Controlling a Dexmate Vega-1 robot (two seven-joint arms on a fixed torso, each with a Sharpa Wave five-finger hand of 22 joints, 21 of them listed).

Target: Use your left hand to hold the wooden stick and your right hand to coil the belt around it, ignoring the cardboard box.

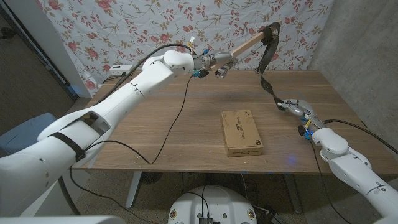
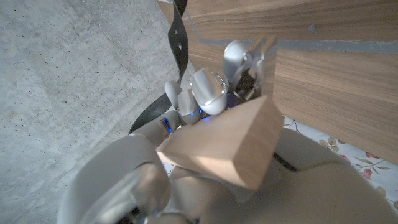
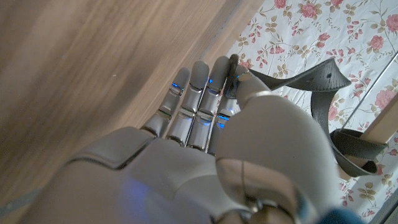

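The left hand (image 1: 214, 64), upper centre of the head view, grips the near end of the wooden stick (image 1: 245, 46) with its fingers closed round it, holding it above the desk (image 1: 186, 118). The stick's long axis rises from that hand toward the upper right of the frame. The belt (image 1: 268, 59) is looped over the stick's far tip and hangs down and rightward to the right hand (image 1: 297, 108), which sits low at centre right, just above the desk. The right hand pinches the belt's free end between thumb and fingers (image 3: 199, 93) (the other fingers extend straight). The right hand lies below and right of the stick's tip, so coiling, in my judgement, requires lifting the belt end up and around that tip. The cardboard box (image 1: 242, 132) lies flat at lower centre, untouched.
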